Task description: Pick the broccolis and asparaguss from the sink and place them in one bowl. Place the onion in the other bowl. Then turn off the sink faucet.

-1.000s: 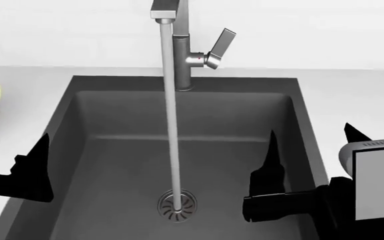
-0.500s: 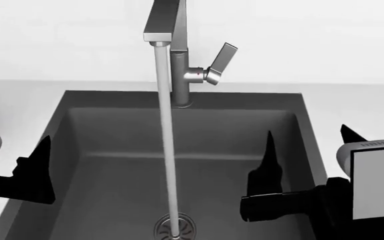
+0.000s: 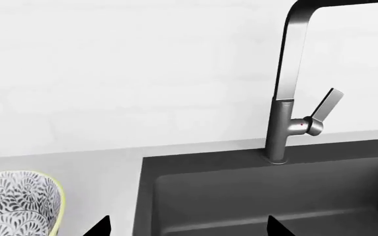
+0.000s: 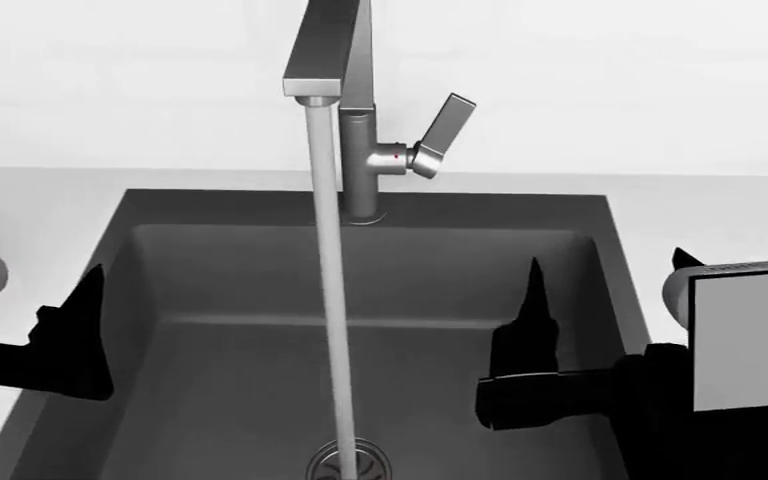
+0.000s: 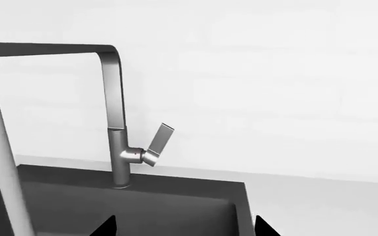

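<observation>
Head view tilted up since earlier: drain nearly out of sight, patterned bowl (image 3: 15,204) gone from it. Sink faucet (image 4: 357,150) far-centre, water running. Right gripper (image 4: 604,300) apart, left gripper (image 3: 187,228) likely apart; both empty. Risk: right gripper overshooting lever handle (image 4: 444,125), knocking it wrong way.

**What the views cut off**

In the head view we see the drain (image 4: 348,466) only in part, sliced by the edge at 6 o'clock. The patterned bowl (image 3: 18,204) is cropped at 8 o'clock in the left wrist view. The left gripper (image 3: 185,227) and right gripper (image 5: 183,226) show only dark fingertips in their wrist views. The faucet (image 4: 357,110) runs off at 12 o'clock. The sink (image 4: 224,290) has its near end cut off.
</observation>
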Tool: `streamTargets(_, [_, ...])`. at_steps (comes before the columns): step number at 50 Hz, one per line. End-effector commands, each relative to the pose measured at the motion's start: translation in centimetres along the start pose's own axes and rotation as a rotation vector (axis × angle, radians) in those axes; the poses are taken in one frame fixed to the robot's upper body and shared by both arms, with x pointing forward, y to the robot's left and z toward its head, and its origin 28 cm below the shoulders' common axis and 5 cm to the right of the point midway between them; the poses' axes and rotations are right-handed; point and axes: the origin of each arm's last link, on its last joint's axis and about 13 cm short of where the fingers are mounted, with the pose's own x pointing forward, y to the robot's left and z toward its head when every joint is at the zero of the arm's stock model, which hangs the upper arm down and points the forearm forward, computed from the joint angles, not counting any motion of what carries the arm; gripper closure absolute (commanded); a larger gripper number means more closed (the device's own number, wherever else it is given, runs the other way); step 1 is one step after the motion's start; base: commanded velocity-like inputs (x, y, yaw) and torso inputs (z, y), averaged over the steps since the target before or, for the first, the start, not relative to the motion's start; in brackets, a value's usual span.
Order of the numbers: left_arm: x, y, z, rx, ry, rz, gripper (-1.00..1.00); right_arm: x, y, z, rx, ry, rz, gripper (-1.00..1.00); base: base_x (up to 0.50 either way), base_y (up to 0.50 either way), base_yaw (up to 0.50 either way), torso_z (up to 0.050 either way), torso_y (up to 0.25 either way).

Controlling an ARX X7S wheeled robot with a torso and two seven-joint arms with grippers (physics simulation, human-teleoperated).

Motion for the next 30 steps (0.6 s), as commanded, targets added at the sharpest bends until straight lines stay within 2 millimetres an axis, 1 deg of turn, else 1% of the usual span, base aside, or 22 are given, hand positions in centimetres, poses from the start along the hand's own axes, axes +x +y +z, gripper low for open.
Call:
streamTargets(1, [1.2, -1.2, 1.8, 0.004, -0.024, -0.018, -1.0, 3.2, -0.2, 0.9, 0.049, 0.028, -0.005, -1.0, 0.0, 0.0, 0.0, 0.0, 0.0])
streamTargets(4, [2.4, -1.7, 2.4, 0.016, -0.023, -0.031, -1.0, 5.2, -0.1, 1.3, 0.052, 0.043, 0.046, -1.0, 0.0, 0.0, 0.0, 0.0, 0.0])
streamTargets(5, [3.1, -1.8, 2.7, -0.018, -0.017, -0.047, -1.0, 6.1, -0.2, 1.3, 0.04, 0.075, 0.054, -1.0, 0.0, 0.0, 0.0, 0.0, 0.0])
streamTargets(6, [4.1, -1.9, 2.8, 0.002, -0.016, -0.023, -1.0, 6.8, -0.5, 1.7, 0.018, 0.074, 0.035, -1.0, 0.0, 0.0, 0.0, 0.0, 0.0])
streamTargets(7, [5.1, -1.7, 3.3, -0.015, -0.021, -0.01, -1.0, 7.5, -0.8, 2.3, 0.02, 0.048, 0.018, -1.0, 0.0, 0.0, 0.0, 0.0, 0.0])
streamTargets(8, [5.8, -1.9, 3.6, -0.018, -0.024, 0.002, -1.0, 8.2, -1.0, 2.6, 0.001, 0.057, 0.032, -1.0, 0.0, 0.0, 0.0, 0.0, 0.0])
streamTargets(9, [6.1, -1.9, 3.7, -0.02, -0.024, 0.001, -1.0, 8.5, -1.1, 2.5, 0.0, 0.062, 0.035, -1.0, 0.0, 0.0, 0.0, 0.0, 0.0])
streamTargets(10, [6.7, -2.1, 4.0, -0.021, -0.023, 0.001, -1.0, 9.5, -1.4, 2.4, -0.034, 0.099, 0.035, -1.0, 0.0, 0.0, 0.0, 0.0, 0.0])
streamTargets(12, [7.8, -2.6, 4.6, -0.023, -0.03, -0.005, -1.0, 11.1, -1.9, 2.5, -0.019, 0.069, 0.034, -1.0, 0.0, 0.0, 0.0, 0.0, 0.0])
streamTargets(14, [8.4, -2.8, 4.8, -0.028, -0.028, -0.005, -1.0, 11.6, -2.1, 2.5, -0.029, 0.061, 0.03, -1.0, 0.0, 0.0, 0.0, 0.0, 0.0])
streamTargets(16, [9.1, -3.2, 4.9, -0.031, -0.031, -0.006, -1.0, 12.6, -2.6, 2.6, -0.001, 0.063, 0.002, -1.0, 0.0, 0.0, 0.0, 0.0, 0.0])
streamTargets(19, [9.8, -3.6, 4.8, -0.026, -0.033, 0.0, -1.0, 13.6, -3.1, 2.5, 0.001, 0.062, 0.004, -1.0, 0.0, 0.0, 0.0, 0.0, 0.0])
streamTargets(23, [11.7, -3.4, 5.0, -0.053, -0.019, 0.061, -1.0, 15.2, -3.8, 2.2, 0.01, 0.083, 0.016, -1.0, 0.0, 0.0, 0.0, 0.0, 0.0])
streamTargets(26, [12.9, -3.5, 5.2, -0.027, -0.027, 0.069, -1.0, 16.3, -4.3, 2.6, 0.035, 0.082, 0.006, -1.0, 0.0, 0.0, 0.0, 0.0, 0.003])
streamTargets(28, [13.7, -3.5, 5.1, -0.013, -0.018, 0.07, -1.0, 17.3, -4.5, 2.9, 0.053, 0.09, 0.002, -1.0, 0.0, 0.0, 0.0, 0.0, 0.0])
streamTargets(29, [14.2, -3.5, 5.1, 0.021, -0.024, 0.088, -1.0, 18.0, -4.6, 3.1, 0.062, 0.092, 0.002, -1.0, 0.0, 0.0, 0.0, 0.0, 0.0])
streamTargets(30, [14.6, -3.5, 5.1, 0.013, -0.016, 0.086, -1.0, 18.5, -4.6, 3.2, 0.071, 0.098, 0.006, -1.0, 0.0, 0.0, 0.0, 0.0, 0.0])
